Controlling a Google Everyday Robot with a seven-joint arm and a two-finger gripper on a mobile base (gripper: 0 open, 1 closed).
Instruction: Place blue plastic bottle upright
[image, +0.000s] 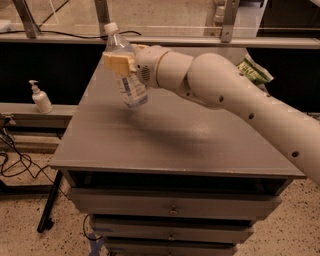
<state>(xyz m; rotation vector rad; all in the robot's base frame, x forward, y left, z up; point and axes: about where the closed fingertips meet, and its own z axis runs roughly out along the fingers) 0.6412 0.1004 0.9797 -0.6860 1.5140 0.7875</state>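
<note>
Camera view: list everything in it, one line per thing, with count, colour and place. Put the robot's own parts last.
blue plastic bottle: one, clear with a white cap and a pale label, held over the back left of the tabletop, cap up, tilted
table: one, grey, centre of the view
drawers: a stack, grey, under the tabletop at the front
green packet: one, green, back right of the tabletop, partly behind the arm
pump dispenser: one, white, on the low ledge to the left of the table
cables: several, black, on the floor at the left
arm: one, off-white, reaching in from the right across the table
pincer: one, yellowish pads, closed around the bottle just below its neck
</note>
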